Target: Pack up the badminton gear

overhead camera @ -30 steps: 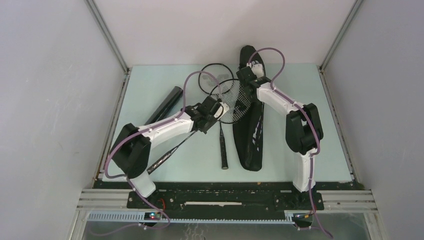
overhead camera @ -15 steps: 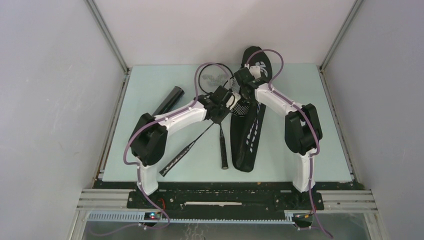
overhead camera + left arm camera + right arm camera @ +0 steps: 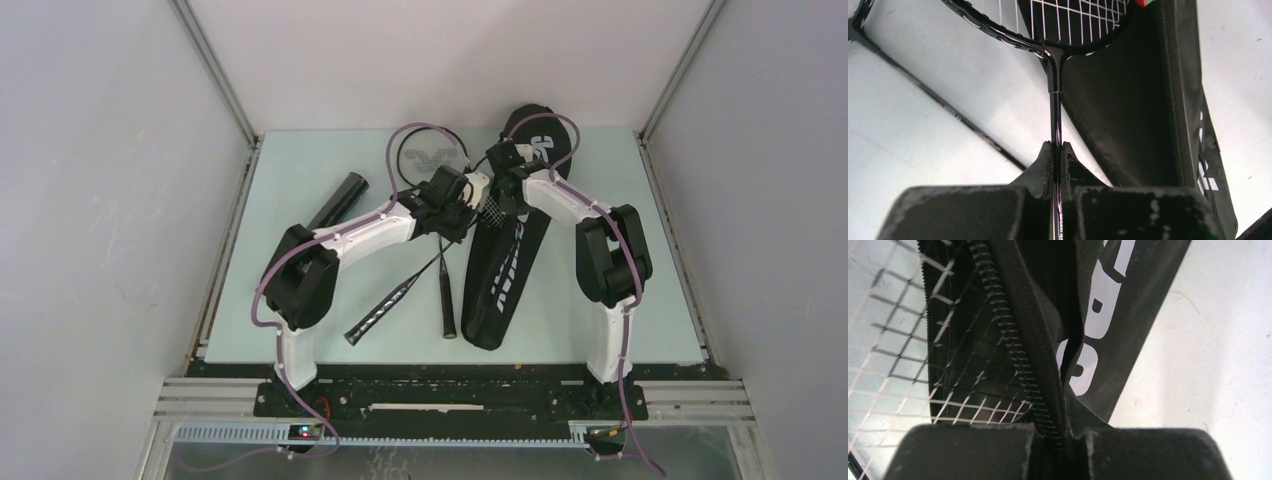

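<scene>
The black bag [image 3: 505, 275] with white lettering lies slanted right of centre, its mouth at the far end. My right gripper [image 3: 494, 180] is shut on the bag's zipper edge [image 3: 1015, 355] and holds the flap up. My left gripper [image 3: 457, 203] is shut on the thin shaft of a black racket [image 3: 1054, 107]. That racket's strung head [image 3: 1073, 20] lies partly inside the open bag [image 3: 1128, 100], and its handle [image 3: 372, 322] points near-left. The second racket [image 3: 430, 155] lies on the table, its handle [image 3: 449, 305] beside the bag. The black tube [image 3: 338, 200] lies at the left. No shuttlecocks show.
The pale table [image 3: 300, 300] is walled by grey panels on the left, right and far sides. Purple cables loop over both arms. The second racket's shaft [image 3: 923, 90] runs across the table just left of my left gripper.
My left gripper has carried the racket right and away, so its head has slid into the bag. My right gripper has lowered the flap, and the bag's far end has swung right.
</scene>
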Controlling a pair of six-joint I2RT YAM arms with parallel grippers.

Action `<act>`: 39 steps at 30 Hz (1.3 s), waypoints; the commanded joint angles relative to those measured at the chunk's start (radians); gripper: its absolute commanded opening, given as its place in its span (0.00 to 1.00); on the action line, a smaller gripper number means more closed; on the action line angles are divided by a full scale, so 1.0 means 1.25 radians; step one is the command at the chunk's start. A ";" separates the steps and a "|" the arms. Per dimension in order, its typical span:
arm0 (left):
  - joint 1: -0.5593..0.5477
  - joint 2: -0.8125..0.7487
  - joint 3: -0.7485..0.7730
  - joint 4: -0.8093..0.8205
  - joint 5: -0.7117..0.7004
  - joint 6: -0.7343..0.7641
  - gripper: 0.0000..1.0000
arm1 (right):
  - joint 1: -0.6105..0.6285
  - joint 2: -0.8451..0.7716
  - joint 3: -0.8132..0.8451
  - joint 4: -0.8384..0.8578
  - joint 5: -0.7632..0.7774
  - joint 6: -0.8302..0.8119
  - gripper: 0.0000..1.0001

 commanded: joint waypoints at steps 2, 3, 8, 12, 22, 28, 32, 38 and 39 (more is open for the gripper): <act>-0.004 0.025 0.019 0.133 0.118 0.001 0.00 | -0.025 -0.070 -0.041 0.057 -0.127 0.000 0.00; -0.004 0.033 0.024 0.139 0.136 0.003 0.00 | -0.032 -0.074 -0.046 0.061 -0.147 -0.003 0.00; -0.001 0.048 0.020 0.181 0.159 -0.009 0.00 | -0.067 -0.091 -0.055 0.069 -0.216 -0.016 0.00; 0.005 0.050 0.005 0.231 0.136 -0.087 0.00 | -0.081 -0.108 -0.064 0.069 -0.248 -0.014 0.00; 0.004 0.152 0.166 0.196 0.148 -0.220 0.00 | -0.081 -0.117 -0.064 0.060 -0.305 0.000 0.00; 0.006 0.223 0.256 0.217 0.134 -0.253 0.00 | -0.099 -0.126 -0.086 0.065 -0.400 -0.008 0.00; 0.007 0.276 0.324 0.239 0.144 -0.266 0.00 | -0.118 -0.145 -0.129 0.095 -0.488 -0.042 0.00; 0.015 0.348 0.424 0.273 0.130 -0.312 0.00 | -0.138 -0.168 -0.168 0.105 -0.509 -0.066 0.00; 0.015 0.360 0.442 0.290 0.126 -0.322 0.00 | -0.143 -0.169 -0.169 0.105 -0.504 -0.071 0.00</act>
